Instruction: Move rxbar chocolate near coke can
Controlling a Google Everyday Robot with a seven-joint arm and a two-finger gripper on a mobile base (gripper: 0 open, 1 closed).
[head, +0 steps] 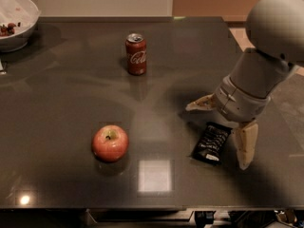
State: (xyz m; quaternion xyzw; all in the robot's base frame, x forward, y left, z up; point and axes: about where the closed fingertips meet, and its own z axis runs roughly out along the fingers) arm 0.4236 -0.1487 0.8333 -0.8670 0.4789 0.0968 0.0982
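Note:
The rxbar chocolate (211, 142), a flat black wrapper with white lettering, lies on the dark table at the right, lengthwise toward the front. The coke can (136, 54), red with a silver top, stands upright at the table's back middle, far from the bar. My gripper (221, 127) hangs over the bar with its two tan fingers spread wide: one finger (201, 103) points left above the bar's far end, the other (246, 144) hangs just right of the bar. It holds nothing.
A red-yellow apple (110, 143) sits at the front left-middle. A white bowl (13, 20) with food stands at the back left corner. The table's right edge (280, 127) runs close behind my arm. A bright light reflection lies on the table near the front (154, 175).

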